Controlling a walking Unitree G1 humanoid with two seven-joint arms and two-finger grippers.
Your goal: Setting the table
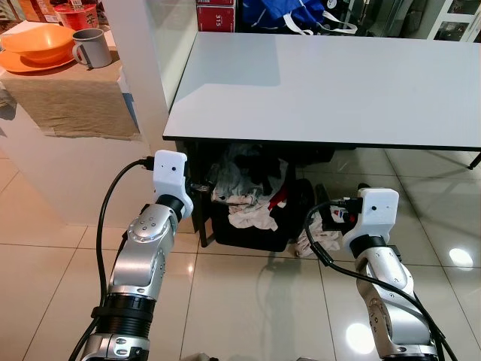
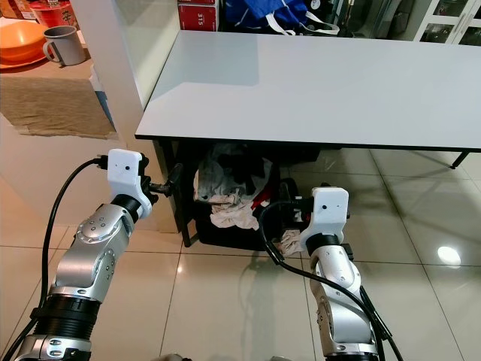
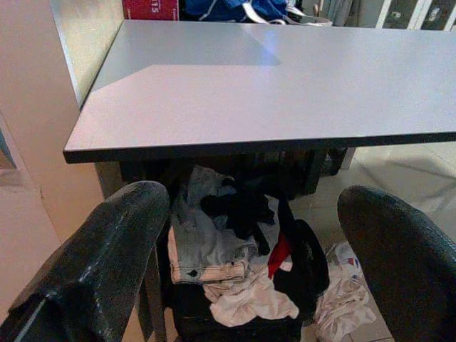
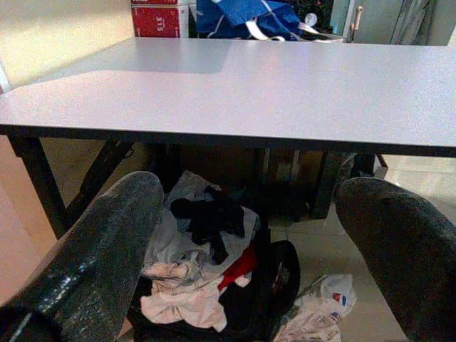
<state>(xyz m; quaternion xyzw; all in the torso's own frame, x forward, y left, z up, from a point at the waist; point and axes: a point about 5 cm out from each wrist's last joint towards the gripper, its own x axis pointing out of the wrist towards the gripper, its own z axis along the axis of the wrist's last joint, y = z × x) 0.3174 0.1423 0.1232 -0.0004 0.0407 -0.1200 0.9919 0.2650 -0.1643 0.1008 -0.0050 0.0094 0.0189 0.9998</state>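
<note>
A bare grey table stands in front of me. To its left, on a counter, an orange bowl rests in an orange plate, with a grey mug beside them. My left gripper is held up below the table's near left corner, open, with nothing between its fingers. My right gripper hovers lower, in front of the table's near edge, also open and holding nothing. Both point under the table.
A black basket heaped with clothes sits under the table, a crumpled white bag on the tiles beside it. A white pillar separates counter and table. A brown cloth covers the counter. A blue bag and a red box lie behind the table.
</note>
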